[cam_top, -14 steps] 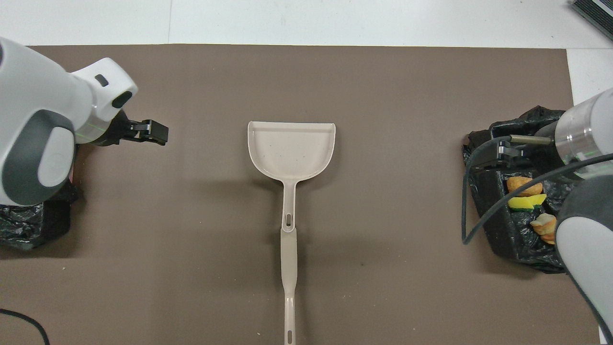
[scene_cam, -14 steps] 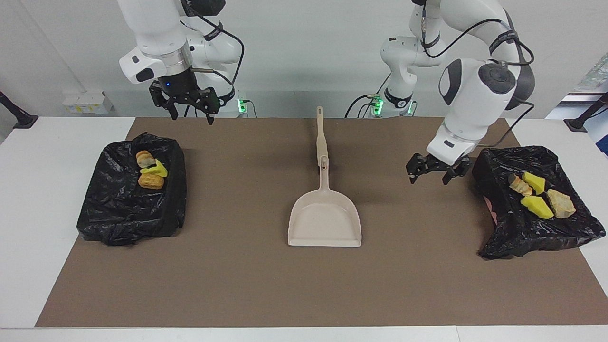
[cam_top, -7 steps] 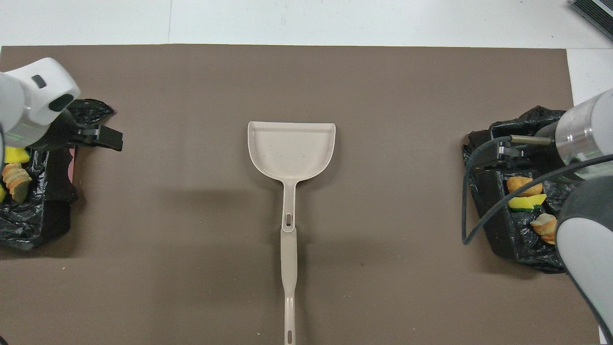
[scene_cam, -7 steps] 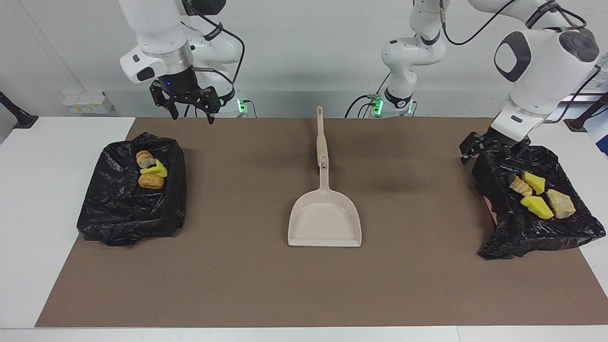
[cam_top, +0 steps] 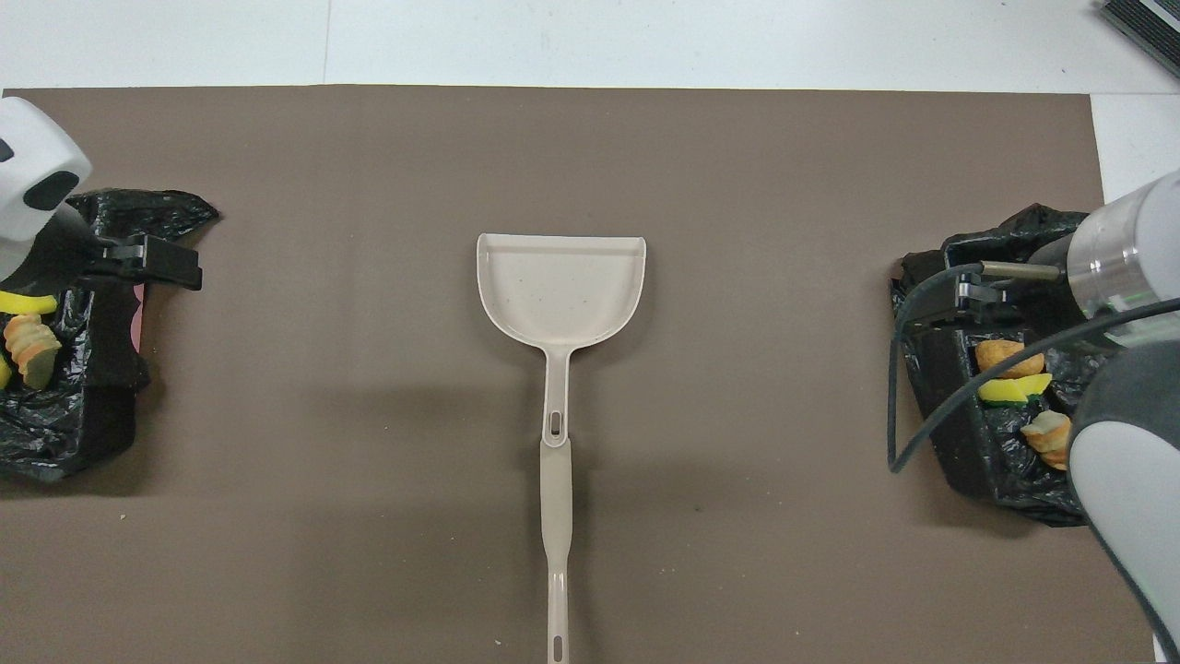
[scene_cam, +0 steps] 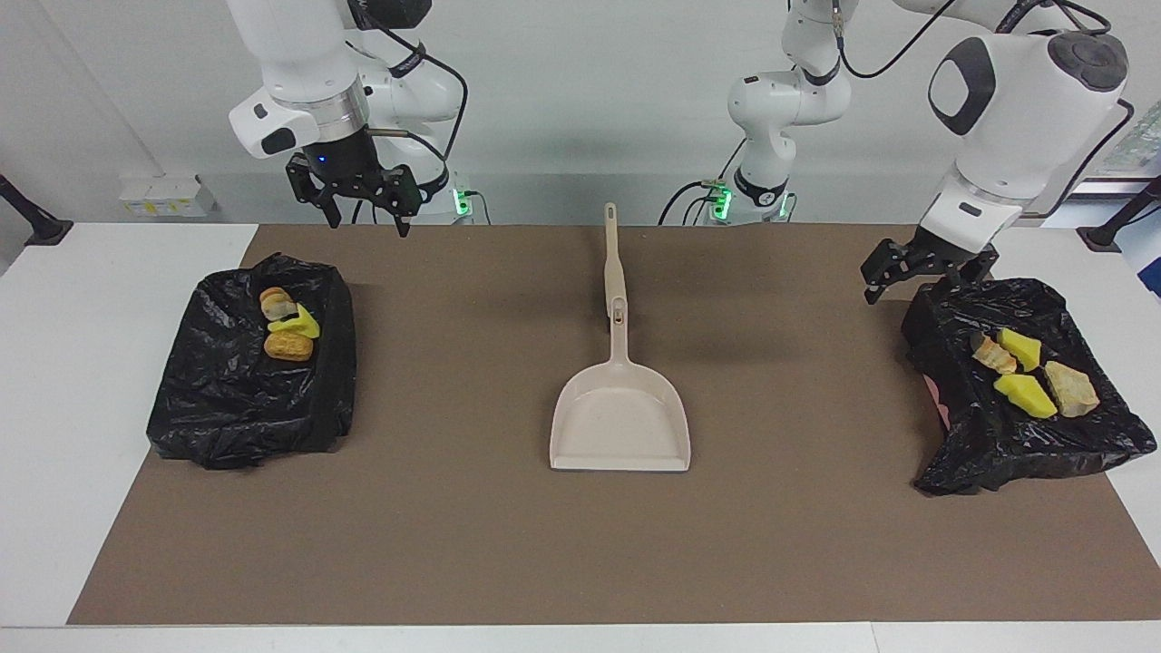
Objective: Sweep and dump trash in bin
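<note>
L gripper [scene_cam: 925,270] has swung up to the edge of the bin [scene_cam: 1025,435] at its end; jaws wide, empty. R gripper [scene_cam: 361,201] waits, open, empty, above the other bin [scene_cam: 245,417]. Trash [scene_cam: 1029,372] already sits in both bins. Dustpan [scene_cam: 620,419] lies mid-mat, empty. Looks done: retract clear w/o snagging the liner.

The counter [scene_cam: 54,381] is white under a plain brown mat [scene_cam: 472,535]. The dustpan [scene_cam: 620,422] is pale beige. Both bins [scene_cam: 245,408] [scene_cam: 1016,444] are lined in glossy black plastic. The trash [scene_cam: 1023,372] is bright yellow and tan-orange. The arms are white with black pincers.
</note>
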Tool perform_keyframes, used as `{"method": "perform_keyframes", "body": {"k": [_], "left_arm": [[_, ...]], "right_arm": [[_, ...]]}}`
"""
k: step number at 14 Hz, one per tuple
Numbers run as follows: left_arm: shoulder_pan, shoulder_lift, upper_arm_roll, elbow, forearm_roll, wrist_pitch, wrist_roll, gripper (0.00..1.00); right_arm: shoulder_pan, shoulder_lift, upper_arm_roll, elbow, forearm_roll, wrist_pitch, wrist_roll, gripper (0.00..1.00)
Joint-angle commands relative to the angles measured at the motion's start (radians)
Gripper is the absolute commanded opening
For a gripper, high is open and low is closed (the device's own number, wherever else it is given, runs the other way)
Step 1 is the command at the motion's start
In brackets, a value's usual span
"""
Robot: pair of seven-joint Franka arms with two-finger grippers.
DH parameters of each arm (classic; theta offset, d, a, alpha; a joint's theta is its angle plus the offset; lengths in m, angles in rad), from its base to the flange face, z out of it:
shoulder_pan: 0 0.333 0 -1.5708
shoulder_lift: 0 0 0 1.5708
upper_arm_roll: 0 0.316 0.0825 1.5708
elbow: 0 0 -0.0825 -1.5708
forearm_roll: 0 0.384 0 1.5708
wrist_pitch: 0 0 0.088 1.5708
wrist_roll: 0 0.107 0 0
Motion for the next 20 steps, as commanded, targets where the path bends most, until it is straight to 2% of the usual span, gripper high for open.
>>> {"method": "perform_keyframes", "body": {"k": [1,5,11,20], "left_arm": [[-0.033,-0.022,0.009,0.020,0.003,-0.061,0.010,1.00],[-0.018,-0.031,0.032,0.050,0.002,-0.138,0.131,1.00],[-0.017,-0.085,0.034,0.037,-0.001,-0.159,0.084,1.00],[-0.015,-0.093,0.037,0.033,-0.006,-0.213,0.091,1.00]], "right_arm": [[-0.017,-0.022,0.007,-0.025,0.018,0.015,-0.029,1.00],[-0.017,-0.022,0.007,-0.025,0.018,0.015,-0.029,1.00],[-0.017,-0.022,0.007,-0.025,0.019,0.015,-0.030,1.00],[-0.019,-0.020,0.007,-0.025,0.019,0.014,-0.032,1.00]]}}
